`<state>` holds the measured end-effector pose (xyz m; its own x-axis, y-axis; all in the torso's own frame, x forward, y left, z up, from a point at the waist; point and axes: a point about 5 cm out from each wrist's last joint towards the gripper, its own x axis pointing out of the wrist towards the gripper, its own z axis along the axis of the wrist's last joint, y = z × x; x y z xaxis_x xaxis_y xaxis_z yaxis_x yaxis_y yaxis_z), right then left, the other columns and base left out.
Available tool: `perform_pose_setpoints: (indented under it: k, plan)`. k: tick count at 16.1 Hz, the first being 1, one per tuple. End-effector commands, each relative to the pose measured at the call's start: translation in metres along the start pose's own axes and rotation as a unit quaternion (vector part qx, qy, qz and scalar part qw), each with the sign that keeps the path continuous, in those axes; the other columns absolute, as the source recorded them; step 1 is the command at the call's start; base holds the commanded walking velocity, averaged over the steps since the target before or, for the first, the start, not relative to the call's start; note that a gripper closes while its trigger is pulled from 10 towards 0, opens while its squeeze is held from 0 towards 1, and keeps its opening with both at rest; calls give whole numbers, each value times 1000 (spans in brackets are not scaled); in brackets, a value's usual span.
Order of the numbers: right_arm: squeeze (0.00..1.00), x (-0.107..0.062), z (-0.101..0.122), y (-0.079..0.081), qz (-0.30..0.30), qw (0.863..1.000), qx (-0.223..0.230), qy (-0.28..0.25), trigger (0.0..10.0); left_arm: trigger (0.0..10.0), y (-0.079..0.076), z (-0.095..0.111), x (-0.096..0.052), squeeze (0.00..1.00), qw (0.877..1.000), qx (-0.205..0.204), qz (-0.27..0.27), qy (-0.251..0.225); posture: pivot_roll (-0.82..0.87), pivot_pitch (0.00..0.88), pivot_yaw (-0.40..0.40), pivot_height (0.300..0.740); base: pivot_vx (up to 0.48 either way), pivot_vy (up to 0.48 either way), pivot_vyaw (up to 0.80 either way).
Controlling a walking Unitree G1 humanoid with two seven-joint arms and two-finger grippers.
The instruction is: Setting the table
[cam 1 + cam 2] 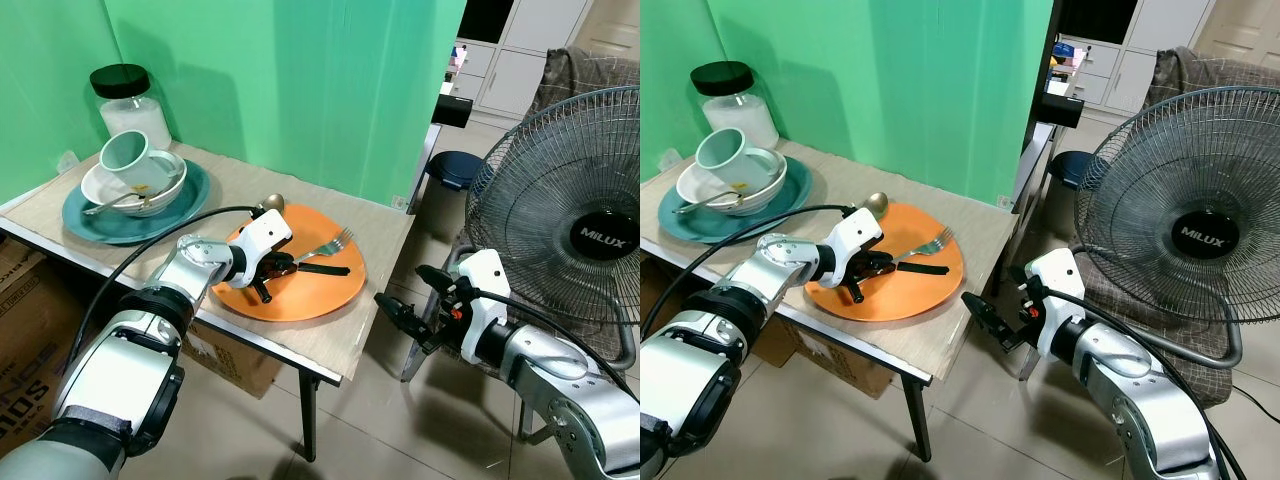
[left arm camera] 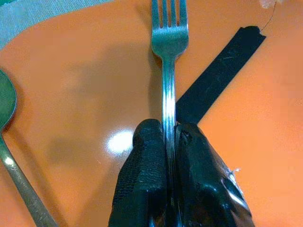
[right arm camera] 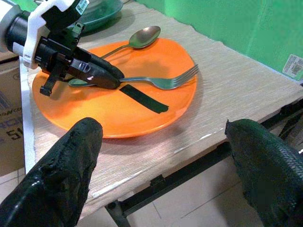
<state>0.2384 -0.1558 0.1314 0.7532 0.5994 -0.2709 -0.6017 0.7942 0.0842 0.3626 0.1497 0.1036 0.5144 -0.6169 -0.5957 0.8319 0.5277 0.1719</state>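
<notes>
An orange plate (image 1: 300, 297) lies near the right end of the wooden table (image 1: 385, 225). On it rests a metal fork (image 2: 169, 71), tines toward the green wall, with a black strip (image 3: 144, 98) lying under it. My left gripper (image 1: 283, 264) is shut on the fork's handle, low over the plate. A spoon (image 1: 272, 203) lies at the plate's far rim, its bowl over the table. My right gripper (image 1: 985, 318) hangs open off the table's right edge, higher than the tabletop, with nothing between its fingers (image 3: 71, 161).
At the table's left end a teal plate (image 1: 192, 205) carries a white bowl (image 1: 150, 188) with a mug (image 1: 128, 155) and a utensil. A black-lidded jar (image 1: 130, 105) stands behind. A large fan (image 1: 570, 230) stands at right, a cardboard box (image 1: 25, 330) under the table.
</notes>
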Motion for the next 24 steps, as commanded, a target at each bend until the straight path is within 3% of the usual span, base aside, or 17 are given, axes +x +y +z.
perform_pose_setpoints:
  k: [1,4,7,8,10,13,15,18,20,22,24]
  plan:
    - [0,1,3,-3,0,1000,-13,-4,10000,0,0,-5,-1,0,1000,-3,-3,14,65,0,-27,740,0,0,0]
    - [0,2,3,-6,-14,1000,-10,-2,10000,0,2,-3,-3,0,1000,-3,0,4,65,0,-25,740,0,0,0]
    - [0,-1,9,-8,-27,997,62,-33,10000,0,12,24,-11,0,996,-1,9,-85,63,0,-21,740,0,0,0]
    - [0,-1,14,-6,-35,991,114,-66,10000,0,14,37,-15,0,992,3,11,-125,63,0,-19,740,0,0,0]
    - [0,0,17,-2,-37,988,125,-82,10000,0,14,50,-20,0,985,8,13,-169,62,0,-19,740,0,0,0]
    - [0,2,21,0,-63,978,166,-112,10000,0,0,77,-28,0,967,14,9,-254,64,0,-18,740,0,0,0]
    - [0,-1,25,-3,-83,973,177,-125,10000,0,-16,87,-32,0,960,26,16,-278,64,0,-17,740,0,0,0]
    - [0,-7,33,-11,-146,965,154,-156,10000,0,-45,98,-37,0,938,-1,85,-337,61,0,-20,740,0,0,0]
    - [0,-9,31,-14,-188,959,146,-155,10000,0,-55,97,-42,0,925,-44,110,-360,65,0,-28,740,0,0,-344]
    - [0,-11,30,-19,-234,952,129,-150,10000,0,-64,90,-43,0,926,-62,116,-355,66,0,-30,740,0,0,-694]
    - [0,-11,34,-20,-240,950,120,-160,10000,0,-71,87,-43,0,930,-63,123,-342,62,0,-28,740,0,0,-741]
